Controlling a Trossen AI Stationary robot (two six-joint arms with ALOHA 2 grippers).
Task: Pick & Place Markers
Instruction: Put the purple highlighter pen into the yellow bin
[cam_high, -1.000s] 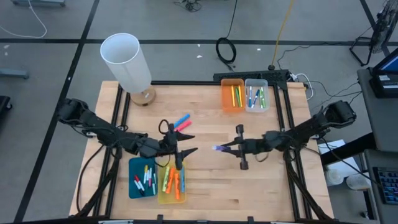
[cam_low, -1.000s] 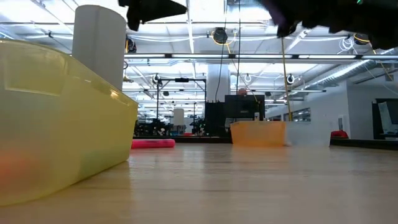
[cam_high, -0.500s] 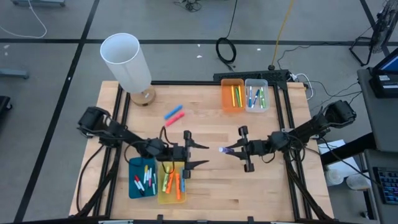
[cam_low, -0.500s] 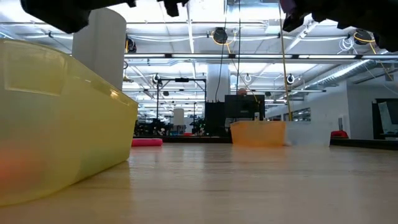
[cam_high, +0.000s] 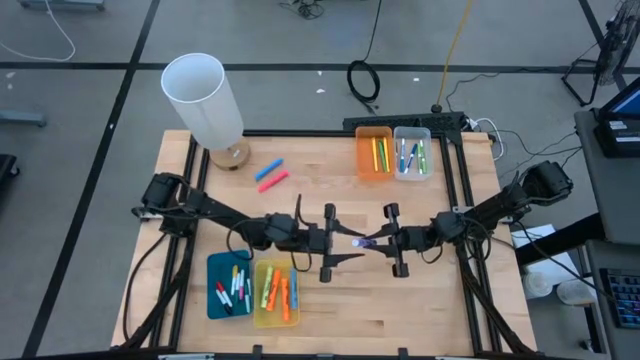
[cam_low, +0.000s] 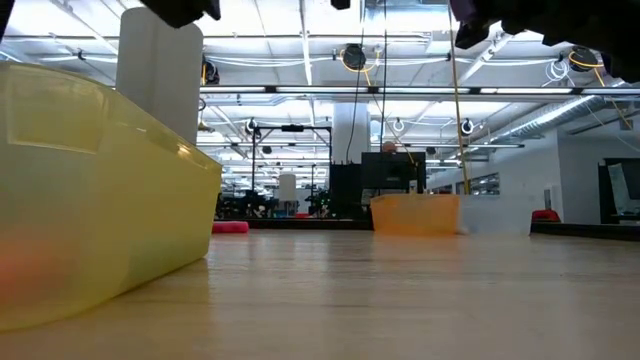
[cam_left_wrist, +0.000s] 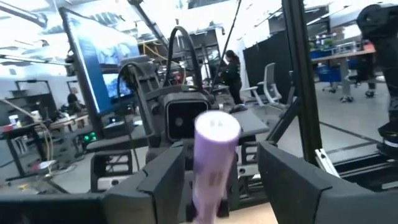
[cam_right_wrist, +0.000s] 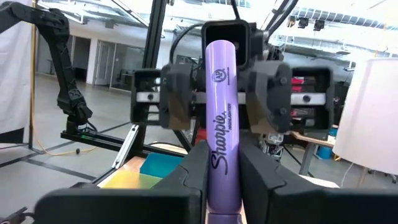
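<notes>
My right gripper (cam_high: 383, 240) is shut on a purple highlighter marker (cam_right_wrist: 222, 124) above the table's middle. The marker's free end (cam_high: 357, 241) points toward the table's left. My left gripper (cam_high: 352, 245) is open and faces it. Its fingers (cam_left_wrist: 163, 180) stand on either side of that free end (cam_left_wrist: 216, 134) with a gap on each side. A pink and a blue marker (cam_high: 271, 175) lie flat on the wood at the far left. My right gripper pinches the purple marker's barrel (cam_right_wrist: 221, 177) between its two fingers (cam_right_wrist: 191, 180). The fingers come level from the table's right and lie along the marker. It juts out past them toward the left gripper, roughly level and clear of the table.
A blue bin (cam_high: 228, 285) and a yellow bin (cam_high: 275, 293) with several markers stand at the near left. An orange bin (cam_high: 374, 152) and a clear bin (cam_high: 412, 152) hold markers at the far right. A white lamp (cam_high: 205, 100) stands at the far left corner.
My left gripper has swung from over the near-left bins toward the table's right. It has turned level and now has its fingers around the purple marker's free end. The pink and blue markers have rolled toward the far left. My right gripper has shifted and turned slightly.
</notes>
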